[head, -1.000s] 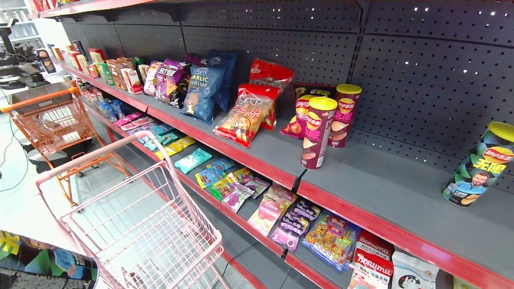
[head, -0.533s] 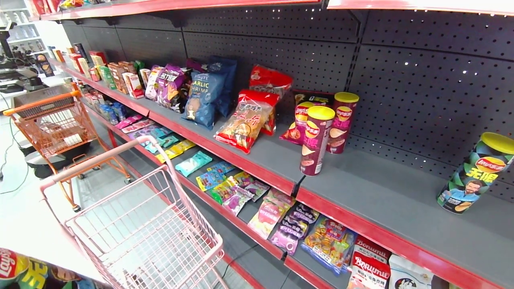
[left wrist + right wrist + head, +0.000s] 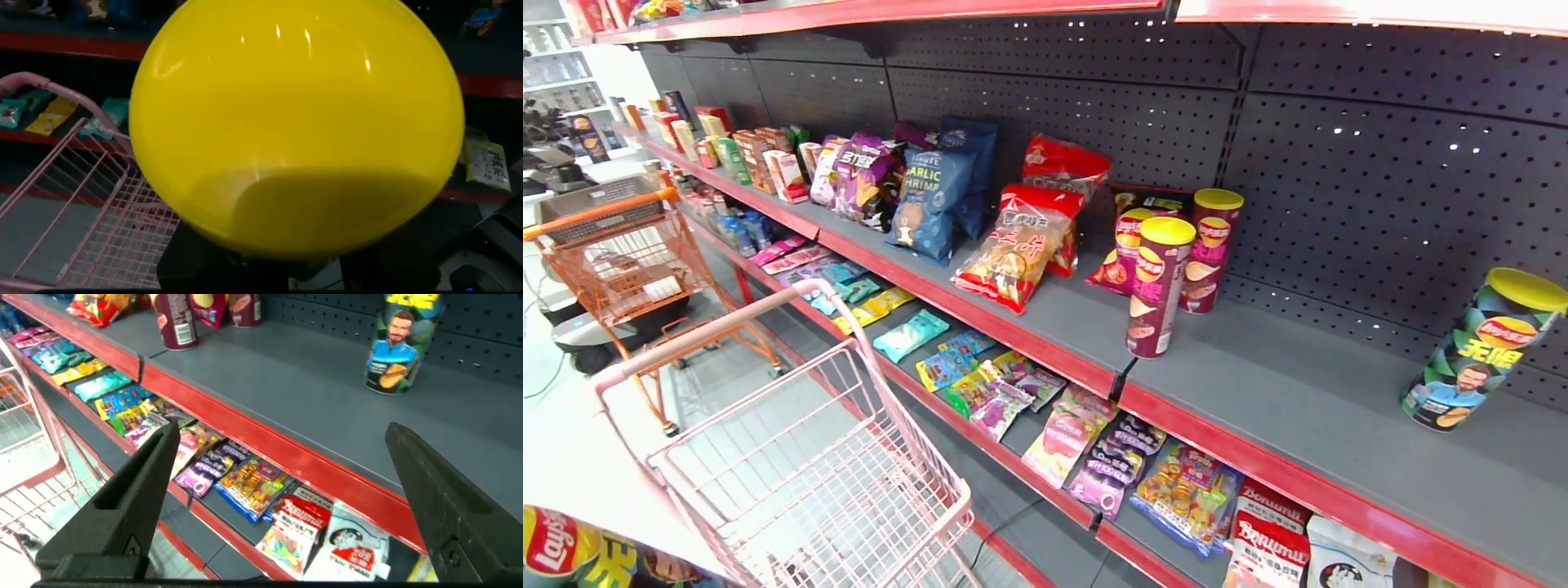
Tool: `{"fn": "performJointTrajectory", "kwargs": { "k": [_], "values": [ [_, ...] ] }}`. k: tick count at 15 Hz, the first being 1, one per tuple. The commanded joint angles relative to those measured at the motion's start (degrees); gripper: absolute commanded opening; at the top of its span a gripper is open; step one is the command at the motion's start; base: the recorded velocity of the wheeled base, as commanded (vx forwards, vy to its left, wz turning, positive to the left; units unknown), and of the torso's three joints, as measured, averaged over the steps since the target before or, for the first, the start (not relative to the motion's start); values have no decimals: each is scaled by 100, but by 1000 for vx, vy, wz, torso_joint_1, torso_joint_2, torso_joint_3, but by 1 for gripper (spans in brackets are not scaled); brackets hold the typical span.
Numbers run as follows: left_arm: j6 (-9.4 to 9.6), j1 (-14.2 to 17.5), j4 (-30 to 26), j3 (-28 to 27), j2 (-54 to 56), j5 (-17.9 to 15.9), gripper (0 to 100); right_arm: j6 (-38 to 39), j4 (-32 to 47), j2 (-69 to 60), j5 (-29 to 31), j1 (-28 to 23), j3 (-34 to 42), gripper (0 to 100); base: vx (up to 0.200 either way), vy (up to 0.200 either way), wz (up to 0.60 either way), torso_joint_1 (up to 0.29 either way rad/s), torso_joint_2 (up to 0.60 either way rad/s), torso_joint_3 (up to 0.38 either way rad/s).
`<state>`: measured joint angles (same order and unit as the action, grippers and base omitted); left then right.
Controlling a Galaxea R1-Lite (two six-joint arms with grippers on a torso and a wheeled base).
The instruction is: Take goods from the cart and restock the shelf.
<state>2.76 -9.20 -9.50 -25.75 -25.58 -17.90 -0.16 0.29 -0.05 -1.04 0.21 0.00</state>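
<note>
The left gripper clasped a chip can beside the pink cart. The can lay on its side, its yellow lid end-on to the wrist camera. The right gripper hung spread and empty before the shelf.

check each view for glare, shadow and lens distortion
Head view: red shelf edges splay as with a wide lens, and the floor at left is washed out. Left wrist view: small glints and a broad shadow on the yellow lid. Right wrist view: even light, right gripper in dark silhouette.
</note>
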Motion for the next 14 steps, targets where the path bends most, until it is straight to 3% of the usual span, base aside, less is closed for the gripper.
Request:
{"fn": "performJointTrajectory", "kwargs": {
  "k": [1, 9, 12, 14],
  "values": [
    [-3, -143, 0, -1, -53, -3, 0, -2, -3, 5, -2, 6, 0, 100, 0, 0, -600, -2, -2, 2],
    [6, -161, 0, -1, -53, -3, 0, -2, -3, 5, -2, 6, 0, 100, 0, 0, -600, 5, 4, 3],
    [111, -152, -8, -1, -53, -3, 0, -11, -3, 5, -2, 6, 0, 100, 0, 0, -600, 1, 5, 2],
    [111, -161, -8, 8, -26, -3, 0, -11, -3, 5, -2, 6, 0, 100, 0, 0, 0, 0, 0, 0]
  ]
}}
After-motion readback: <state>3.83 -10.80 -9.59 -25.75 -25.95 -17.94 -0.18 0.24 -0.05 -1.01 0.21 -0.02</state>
